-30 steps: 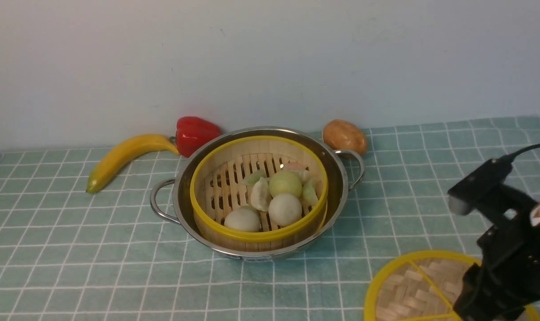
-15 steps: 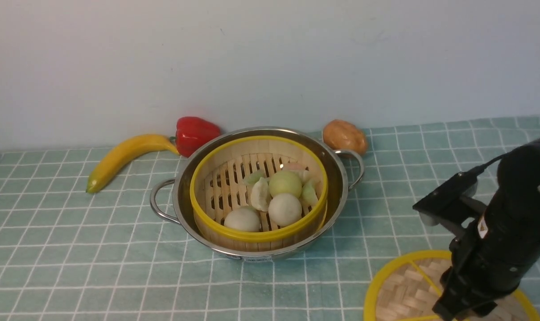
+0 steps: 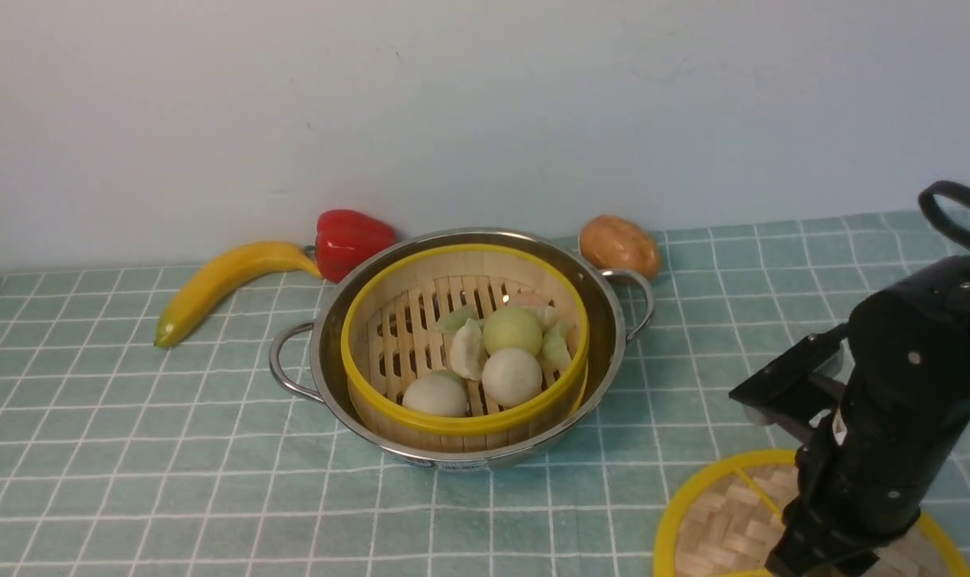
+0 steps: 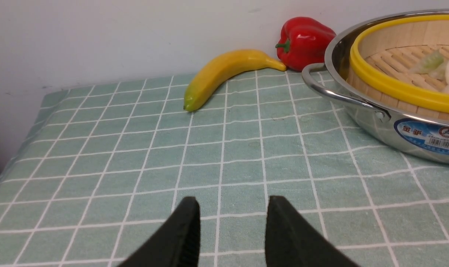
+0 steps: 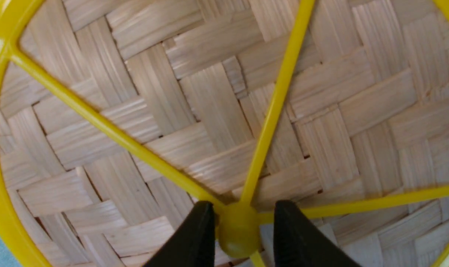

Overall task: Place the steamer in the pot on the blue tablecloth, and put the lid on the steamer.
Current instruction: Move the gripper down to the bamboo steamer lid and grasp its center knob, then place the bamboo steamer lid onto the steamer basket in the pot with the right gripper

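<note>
The lid is straddled at its small yellow centre knob by the right gripper. The gripper's black fingers are spread to either side of the knob rather than clamped on it, and a sliver of gap is seen on one side. The woven disc is laid flat on the blue tablecloth at the near right, well apart from the pot. The steamer is seated inside the pot at the middle of the cloth, its yellow rim uncovered, and pale buns and dumplings are held in it. Off to the pot's left, the left gripper is held well above bare cloth, jaws parted with nothing between them. A banana, a red pepper and a potato are lined up along the wall behind.
</note>
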### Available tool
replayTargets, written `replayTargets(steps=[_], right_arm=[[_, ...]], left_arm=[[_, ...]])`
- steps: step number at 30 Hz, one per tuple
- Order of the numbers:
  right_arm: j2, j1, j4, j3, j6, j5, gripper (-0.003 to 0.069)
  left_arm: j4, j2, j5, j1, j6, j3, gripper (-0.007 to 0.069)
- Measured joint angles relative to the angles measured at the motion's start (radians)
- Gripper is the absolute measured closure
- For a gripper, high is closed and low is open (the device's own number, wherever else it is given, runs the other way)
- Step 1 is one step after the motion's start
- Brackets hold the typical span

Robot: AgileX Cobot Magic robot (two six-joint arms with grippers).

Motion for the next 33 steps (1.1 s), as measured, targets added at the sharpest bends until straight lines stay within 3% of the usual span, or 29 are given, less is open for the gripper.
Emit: replayTargets(steps=[4,12,17,22,24,27,33], right_arm=[[0.001,0.000,0.019,-0.002,0.012,0.007,0.0512],[-0.094,0.000,0.069,-0.001,0.175,-0.099,0.0512],[-0.236,0.000,0.049,-0.002,0.182,-0.198,0.0512],[-0.288,0.000,0.125,-0.093,0.010,-0.234,0.0512],[-0.240,0.007,0.254,-0.204,-0.152,-0.211,0.0512],[-0.158,0.034,0.324,-0.325,-0.267,-0.187,0.0512],[0.052,0.103,0.309,-0.616,-0.351,-0.088,0.0512]], left_arm=[[0.000,0.000,0.000,0.000,0.000,0.000,0.0382],[0.000,0.000,0.000,0.000,0.000,0.000,0.0382],[0.000,0.000,0.000,0.000,0.000,0.000,0.0382],[0.000,0.000,0.000,0.000,0.000,0.000,0.0382],[0.000,0.000,0.000,0.000,0.000,0.000,0.0382],[0.000,0.000,0.000,0.000,0.000,0.000,0.0382],[0.000,0.000,0.000,0.000,0.000,0.000,0.0382]])
